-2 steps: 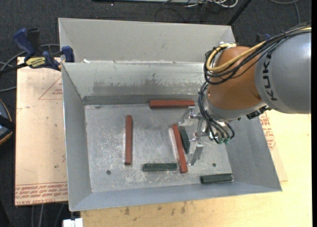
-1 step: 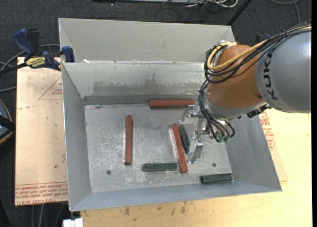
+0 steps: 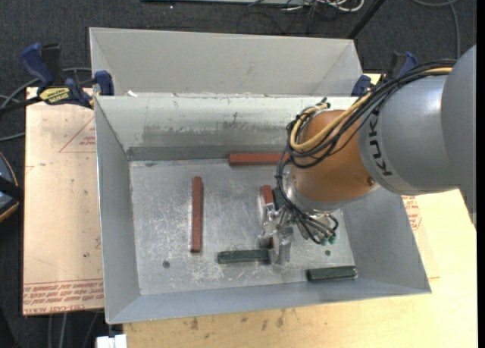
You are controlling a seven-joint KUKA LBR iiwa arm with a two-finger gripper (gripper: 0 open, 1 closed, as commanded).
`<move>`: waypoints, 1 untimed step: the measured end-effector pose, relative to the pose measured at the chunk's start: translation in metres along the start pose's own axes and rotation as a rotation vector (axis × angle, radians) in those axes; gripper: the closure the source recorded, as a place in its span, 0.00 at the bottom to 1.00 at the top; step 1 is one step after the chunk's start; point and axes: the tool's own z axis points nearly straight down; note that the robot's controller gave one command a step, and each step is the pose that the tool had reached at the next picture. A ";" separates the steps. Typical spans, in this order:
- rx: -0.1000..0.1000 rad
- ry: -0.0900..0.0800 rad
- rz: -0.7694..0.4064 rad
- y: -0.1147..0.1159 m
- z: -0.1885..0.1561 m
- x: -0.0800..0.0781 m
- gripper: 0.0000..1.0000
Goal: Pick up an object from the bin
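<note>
grey KUKA arm [image 3: 424, 130]; orange wrist cover [image 3: 333, 164], yellow/black cables [image 3: 314, 130]

Slim dark green bar [image 3: 241, 257], flat, lying crosswise near the bin [image 3: 114, 210] front

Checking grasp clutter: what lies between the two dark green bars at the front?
Camera view: the end effector, by the left bar; then bare floor to the right bar.

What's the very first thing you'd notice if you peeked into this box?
The big grey robot arm with its round orange wrist, reaching in from the right, catches the eye first. Its gripper is down low near the front of the grey bin, right by the end of a dark green bar. Next you would spot the long reddish-brown bar lying alone on the left of the floor.
</note>
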 end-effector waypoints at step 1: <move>0.000 0.000 0.000 0.000 0.000 0.000 1.00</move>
